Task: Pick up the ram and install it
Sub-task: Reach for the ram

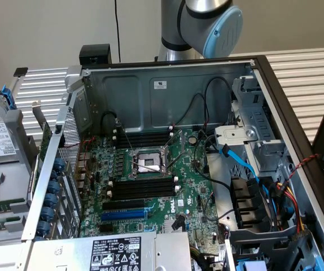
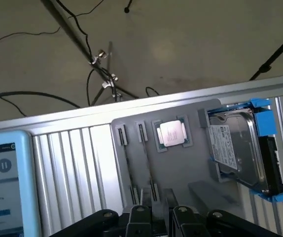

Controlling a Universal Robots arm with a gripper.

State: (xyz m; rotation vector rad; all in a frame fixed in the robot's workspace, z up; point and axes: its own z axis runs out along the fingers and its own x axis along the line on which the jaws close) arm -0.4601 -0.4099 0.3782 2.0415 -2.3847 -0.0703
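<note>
Directly ahead of the claw (image 2: 163, 219), the ram (image 2: 147, 165) is standing on edge in a slot of the grey holder plate (image 2: 191, 168), its near end lying close before the claw. Jaws are standing apart, gripping nothing. A second stick (image 2: 125, 165) is sitting in the neighbouring slot, just beside the ram. By the sticks' far ends a processor chip (image 2: 172, 133) is resting; farther off to the side, a hard drive (image 2: 237, 148) in a blue caddy.

Well apart from the claw, the motherboard's black memory slots (image 1: 142, 187) are lying unfilled.

Judgement: step in hand is approaching the ram. It is calling for jaws squared across the thin edge, centred mid-length, clearing the neighbour.
</note>
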